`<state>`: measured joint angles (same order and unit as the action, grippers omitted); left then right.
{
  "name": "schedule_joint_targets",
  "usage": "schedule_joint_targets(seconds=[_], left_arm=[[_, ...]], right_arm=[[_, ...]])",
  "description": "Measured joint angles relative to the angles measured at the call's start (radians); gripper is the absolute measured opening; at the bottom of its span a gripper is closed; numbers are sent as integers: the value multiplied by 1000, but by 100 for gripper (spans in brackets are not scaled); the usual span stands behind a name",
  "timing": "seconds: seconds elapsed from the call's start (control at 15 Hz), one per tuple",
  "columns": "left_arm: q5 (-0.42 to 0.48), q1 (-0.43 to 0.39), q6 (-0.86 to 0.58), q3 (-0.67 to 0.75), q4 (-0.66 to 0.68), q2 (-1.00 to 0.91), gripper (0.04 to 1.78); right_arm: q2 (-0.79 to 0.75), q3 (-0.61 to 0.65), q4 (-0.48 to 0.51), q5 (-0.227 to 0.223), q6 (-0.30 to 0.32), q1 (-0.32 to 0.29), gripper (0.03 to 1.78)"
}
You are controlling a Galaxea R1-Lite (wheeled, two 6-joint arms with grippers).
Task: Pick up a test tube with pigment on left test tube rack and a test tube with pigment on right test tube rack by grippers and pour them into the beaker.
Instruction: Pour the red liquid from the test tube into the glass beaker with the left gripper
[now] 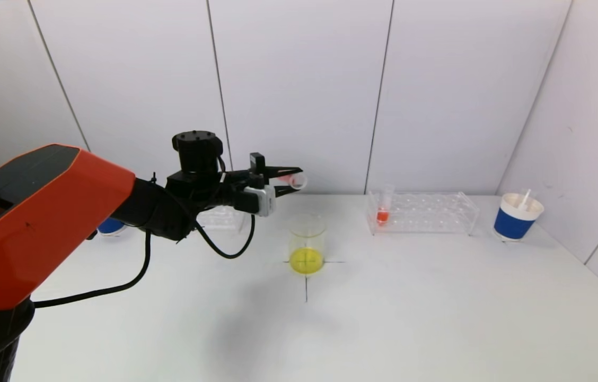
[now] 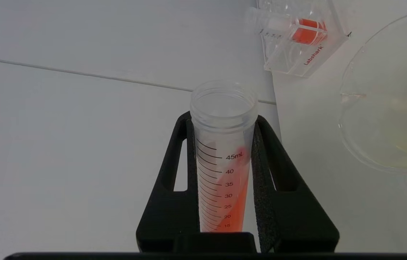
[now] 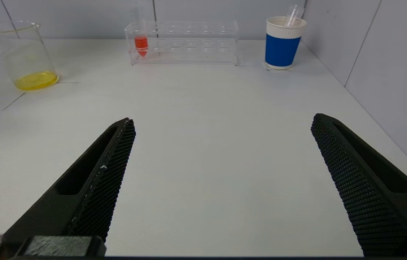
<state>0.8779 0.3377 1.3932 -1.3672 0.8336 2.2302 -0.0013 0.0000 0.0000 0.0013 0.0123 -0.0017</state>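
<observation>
White walls stood behind a white table [image 1: 410, 318], and a black cross was drawn near the table's middle. On that cross sat a clear glass beaker [image 1: 307, 244] with a little yellow liquid at the bottom.

The left gripper [image 1: 291, 181] was squeezed tight on a clear plastic test tube with orange-red pigment [image 2: 223, 162]. It held the tube up in the air, tipped nearly flat, with the open mouth just above and behind the beaker. The pigment had slid along the tube's side but had not reached the mouth. So the first pick-up looked done, and the first pour looked only just begun. No red showed in the beaker yet.

The right gripper [image 3: 221, 180] hung well above the table's near right part, with its jaws wide apart and nothing between them. Its tube was not picked up yet.

Near the back edge, on the right, stood a clear plastic test tube rack [image 1: 421, 212]. One test tube with orange-red pigment at its tip [image 1: 383, 209] stood in the rack's left end. The other holes looked empty.

A blue and white paper cup [image 1: 516, 216] sat by the back right corner, with what may be an empty tube leaning inside. The left rack [image 1: 219, 217] was mostly hidden behind the arm.
</observation>
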Motion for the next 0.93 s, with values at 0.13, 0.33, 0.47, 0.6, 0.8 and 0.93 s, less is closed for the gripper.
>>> schedule_joint_targets(seconds=[0.13,0.33,0.47,0.6,0.8,0.93], left_arm=[[-1,1,23,8,0,0,44],[-7,3,59,12,-1,4,44],[-10,3,88,12,-2,10,44],[-17,4,112,12,-3,15,44],[-37,5,133,12,-4,25,44],[-50,5,154,8,-4,29,44]], right_arm=[[0,0,0,0,0,0,177],[0,0,0,0,0,0,177],[0,0,0,0,0,0,177],[0,0,0,0,0,0,177],[0,0,0,0,0,0,177],[0,0,0,0,0,0,177]])
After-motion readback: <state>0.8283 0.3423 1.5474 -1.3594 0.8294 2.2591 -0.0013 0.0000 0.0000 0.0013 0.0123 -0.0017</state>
